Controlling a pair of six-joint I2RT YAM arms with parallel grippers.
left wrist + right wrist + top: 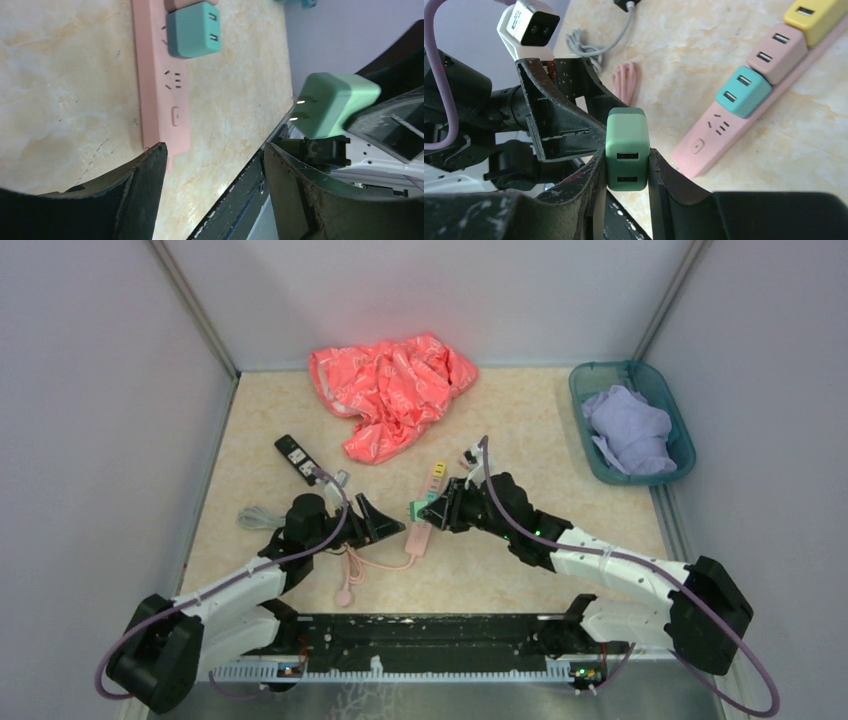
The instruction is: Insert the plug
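Left jaws stand released at the switch end of the strip [160,100] on the worktop [560,440]. Just right of them, the right jaws are clenched on the green plug [626,150], prongs facing the left jaws, apart from the strip.

Your green plug [626,150] is up in the air, prongs bare; pink power strip [704,142] lies flat nearby w/ 1 free socket [719,125].

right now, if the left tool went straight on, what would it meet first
Likely the pink power strip, its switch end just ahead of the left tool; the green plug sits off to the side. Depth unclear.
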